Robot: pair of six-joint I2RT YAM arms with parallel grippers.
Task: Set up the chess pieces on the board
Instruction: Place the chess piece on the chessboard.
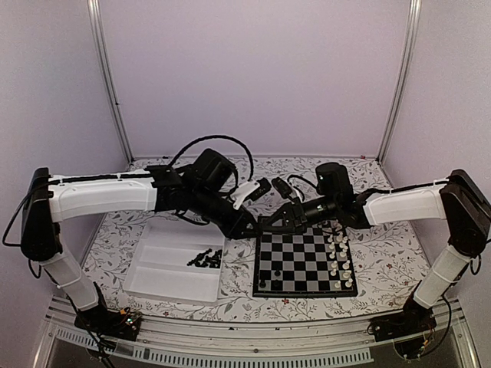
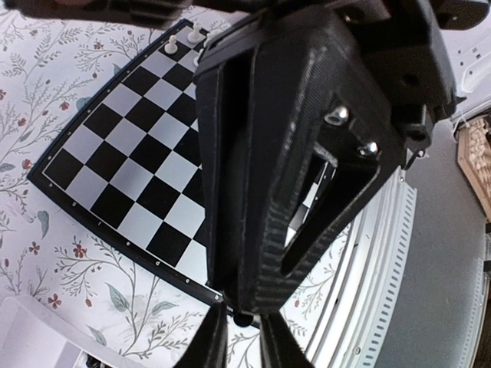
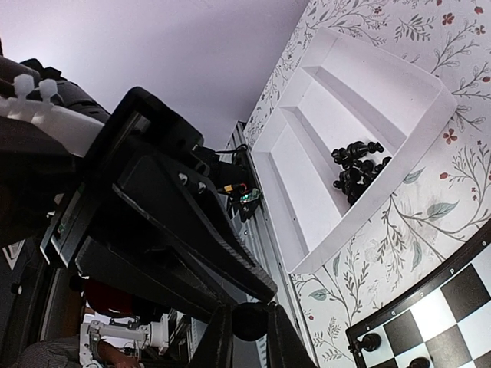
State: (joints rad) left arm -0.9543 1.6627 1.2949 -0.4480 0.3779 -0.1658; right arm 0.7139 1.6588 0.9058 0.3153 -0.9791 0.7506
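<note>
From above, your left hand [image 1: 252, 228] and right hand [image 1: 272, 222] meet tip to tip just over the far left corner of the board [image 1: 295, 264]. The board lies on the flowered worktop [image 1: 383, 245], with white pieces [image 1: 339, 261] lined along its right edge. The white tray [image 1: 165, 268] sits just left of it. A heap of black pieces [image 1: 205, 259] lies in the tray's middle compartment, at the end nearest the board.

In the left wrist view, the left hand's fingers [image 2: 207, 345] stand close, with only a slim gap between them. The right hand's black body crowds right up to their tips, so you cannot tell whether they grip anything. The board lies beyond on the left.

In the right wrist view, the right hand's fingers [image 3: 215, 345] sit near together, pinching a small rounded black piece [image 3: 249, 320]. The left hand looms just beside it. Two black pieces stand on the board's near corner, and the tray lies beyond.
</note>
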